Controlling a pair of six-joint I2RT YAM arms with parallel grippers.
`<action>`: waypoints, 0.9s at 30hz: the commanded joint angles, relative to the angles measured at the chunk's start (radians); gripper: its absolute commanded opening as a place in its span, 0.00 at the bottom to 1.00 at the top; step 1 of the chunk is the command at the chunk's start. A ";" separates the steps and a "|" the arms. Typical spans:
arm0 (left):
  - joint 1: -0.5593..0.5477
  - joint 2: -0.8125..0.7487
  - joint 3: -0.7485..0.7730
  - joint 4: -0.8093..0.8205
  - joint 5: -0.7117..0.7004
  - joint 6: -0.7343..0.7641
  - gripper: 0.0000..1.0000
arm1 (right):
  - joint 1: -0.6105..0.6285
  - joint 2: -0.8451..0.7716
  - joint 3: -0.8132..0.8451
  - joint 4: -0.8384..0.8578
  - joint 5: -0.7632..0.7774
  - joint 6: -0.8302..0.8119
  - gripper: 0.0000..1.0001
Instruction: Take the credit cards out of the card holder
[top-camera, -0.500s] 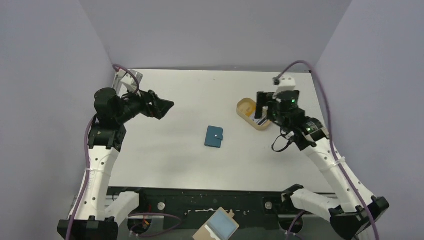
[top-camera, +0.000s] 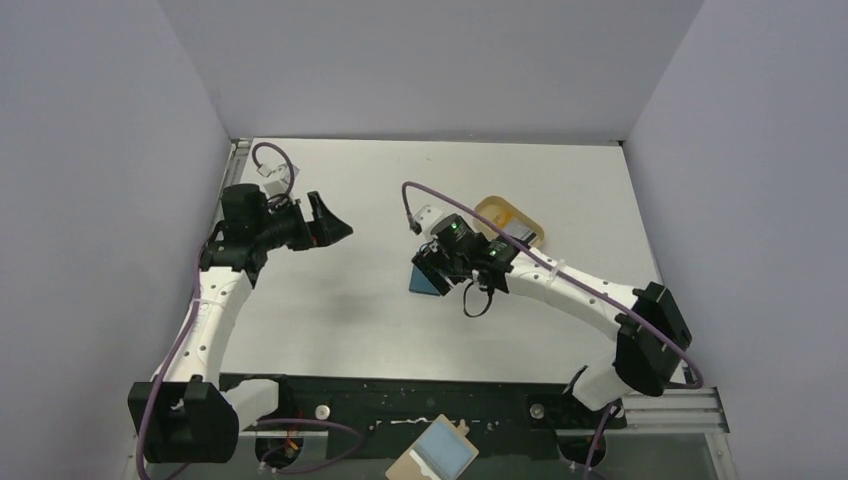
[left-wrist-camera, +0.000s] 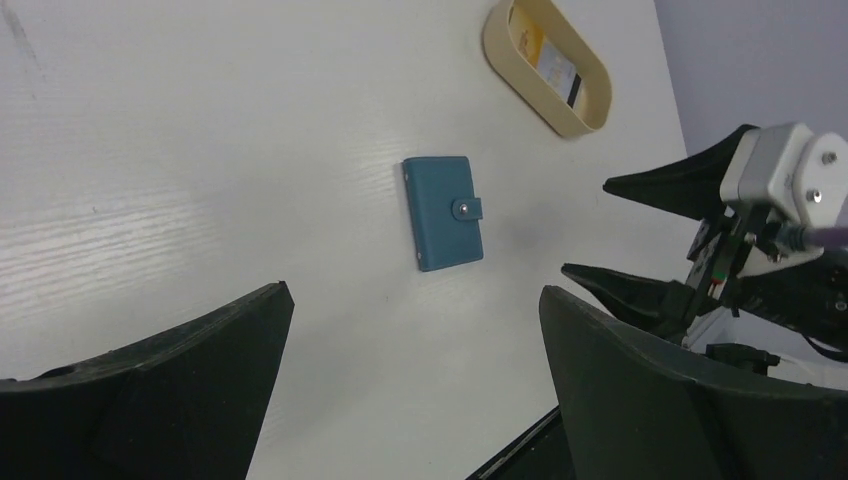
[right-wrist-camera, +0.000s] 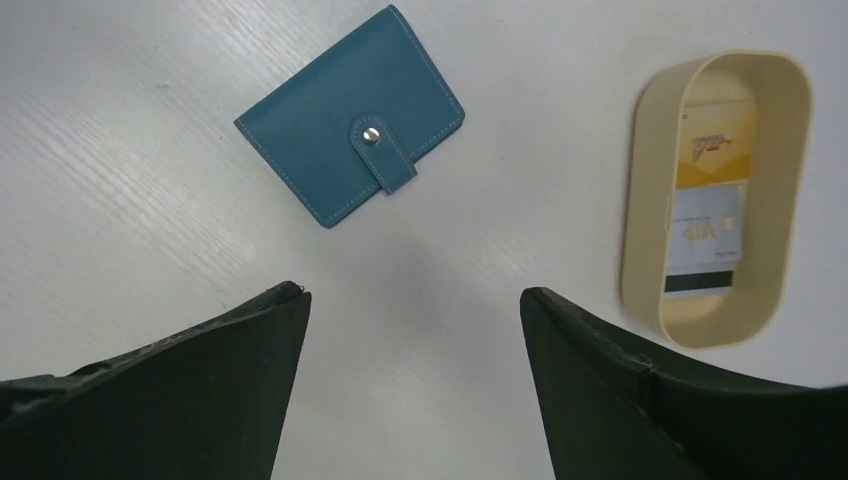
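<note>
Teal card holder (right-wrist-camera: 350, 130) snapped shut, flat on mid tabletop (right-wrist-camera: 120, 220), tan oval tray (right-wrist-camera: 640, 200) to its far right holding the credit cards (right-wrist-camera: 708, 235), right claw (right-wrist-camera: 410, 295) wide open above the holder, left claw (left-wrist-camera: 412, 295) wide open at left

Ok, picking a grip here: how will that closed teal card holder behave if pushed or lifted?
The card holder lies thin and flat on the smooth table, so a push would probably slide it, not tip it. Its stitched cover looks soft and may flex when pinched. The snap tab is fastened, so it should stay folded.
</note>
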 joint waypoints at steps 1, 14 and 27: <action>0.006 -0.015 0.033 -0.002 -0.015 0.028 0.95 | -0.156 0.032 0.002 0.198 -0.357 0.053 0.78; 0.007 0.027 0.018 -0.004 -0.027 0.045 0.95 | -0.174 0.267 0.099 0.173 -0.423 0.036 0.58; 0.007 0.014 0.001 -0.051 -0.042 0.078 0.95 | -0.182 0.341 0.096 0.237 -0.385 0.052 0.55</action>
